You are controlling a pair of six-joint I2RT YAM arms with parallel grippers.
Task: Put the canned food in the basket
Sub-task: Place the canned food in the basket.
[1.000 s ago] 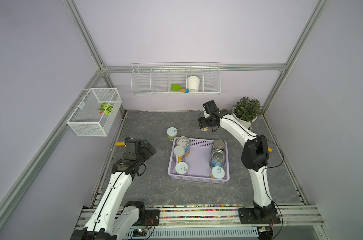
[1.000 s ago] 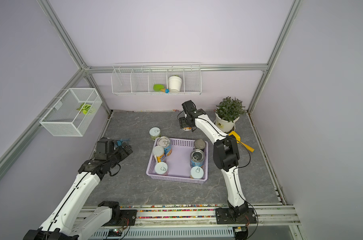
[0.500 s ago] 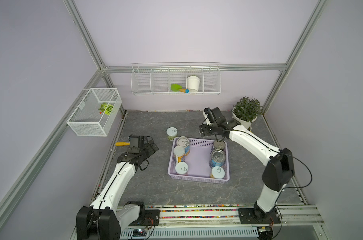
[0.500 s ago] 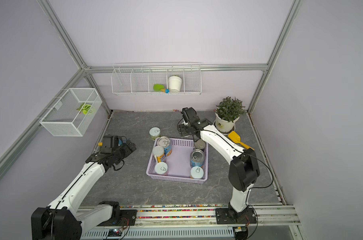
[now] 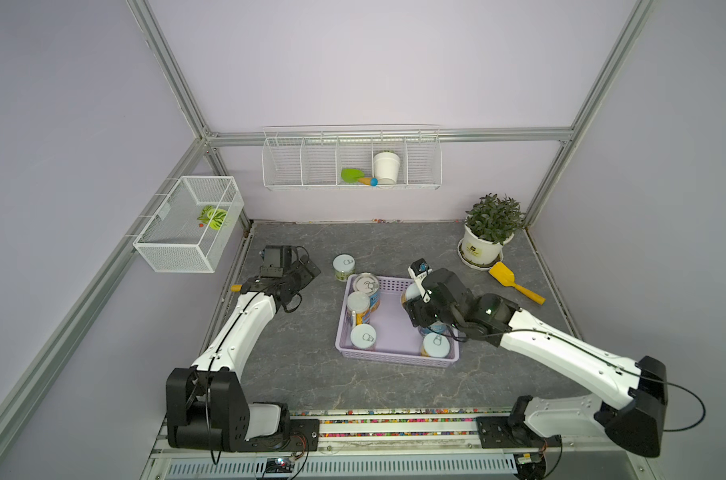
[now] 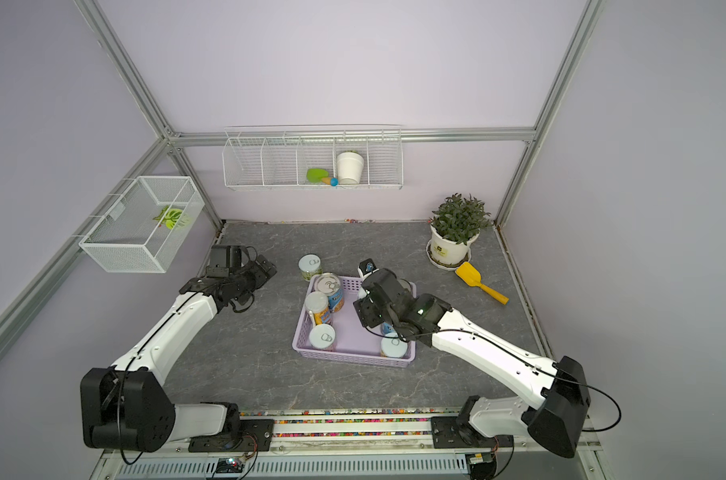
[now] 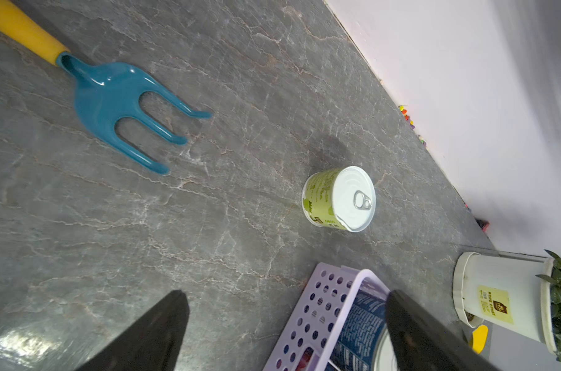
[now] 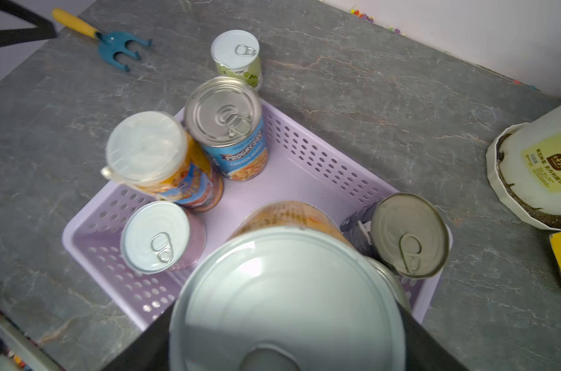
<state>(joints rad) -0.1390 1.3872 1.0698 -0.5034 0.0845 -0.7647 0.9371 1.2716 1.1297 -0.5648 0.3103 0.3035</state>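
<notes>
My right gripper [image 8: 287,321] is shut on a pale-lidded can with an orange-yellow label [image 8: 289,298], held just above the right half of the lavender basket [image 8: 305,154]. In both top views the held can [image 5: 411,291] [image 6: 362,292] peeks out beside the gripper [image 5: 416,296]. Several cans stand in the basket [image 5: 394,357]: a blue-labelled silver-topped one [image 5: 366,286], a plastic-capped one [image 5: 358,305], pale-lidded ones at the front, a dark one [image 8: 407,234]. A green-labelled can [image 5: 344,267] [image 7: 340,199] stands on the table behind the basket's left corner. My left gripper [image 5: 307,272] [image 7: 284,308] is open, left of that can, with nothing in it.
A potted plant [image 5: 488,237] and a yellow shovel [image 5: 513,282] sit at the back right. A teal hand fork with a yellow handle [image 7: 121,106] lies by the left wall. White wire baskets [image 5: 186,224] [image 5: 351,158] hang on the walls.
My right arm has swung from the back of the table to above the basket, carrying the can. The left gripper has edged towards the green-labelled can.
</notes>
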